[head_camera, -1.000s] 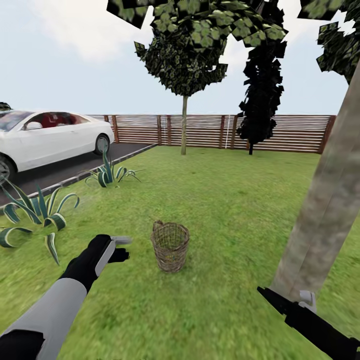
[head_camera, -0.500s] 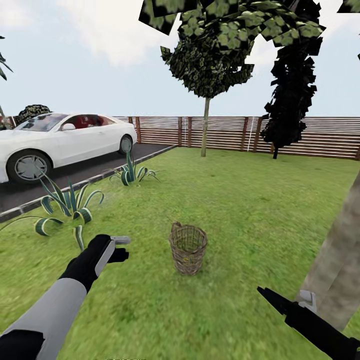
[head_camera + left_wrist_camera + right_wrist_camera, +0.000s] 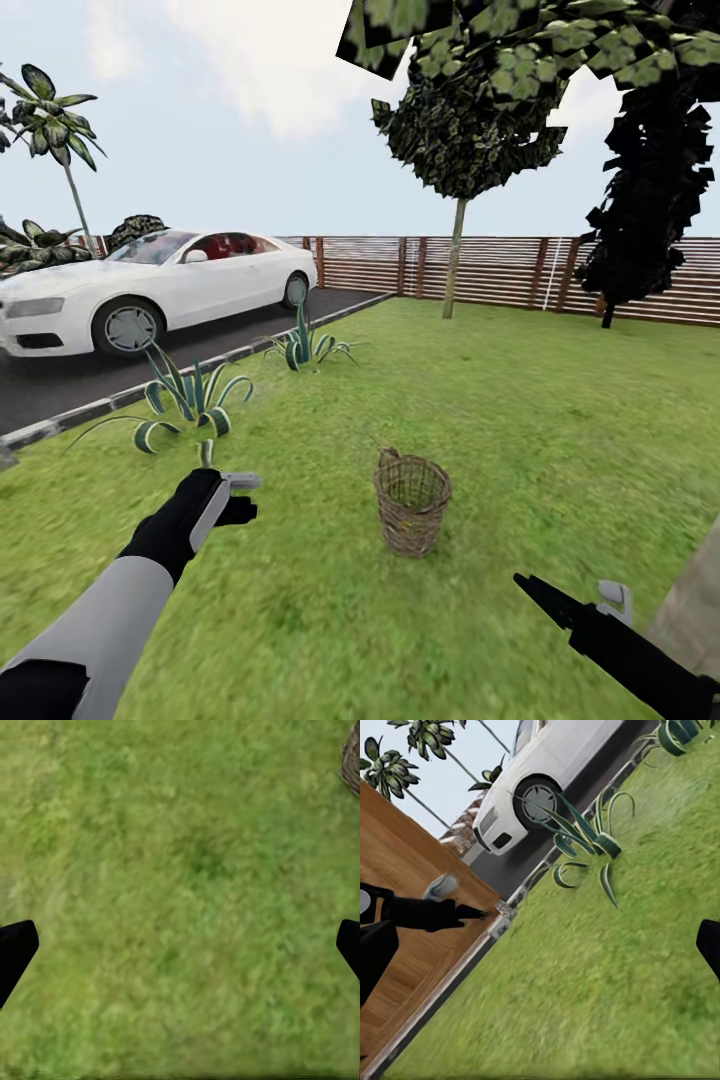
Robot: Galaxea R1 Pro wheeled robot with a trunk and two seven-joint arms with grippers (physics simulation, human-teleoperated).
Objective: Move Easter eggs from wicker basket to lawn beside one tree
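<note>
The round brown wicker basket (image 3: 412,502) is coarse open weave, matt and rough. The mottled green lawn (image 3: 520,420) looks soft and dull. The glossy white car (image 3: 150,285) shines smooth beside the brown slatted wooden fence (image 3: 500,270); the dark driveway (image 3: 60,385) is flat, matt tarmac.

Left gripper (image 3: 240,496) extended forward, fingers spread; right gripper (image 3: 598,604) low, unclear
</note>
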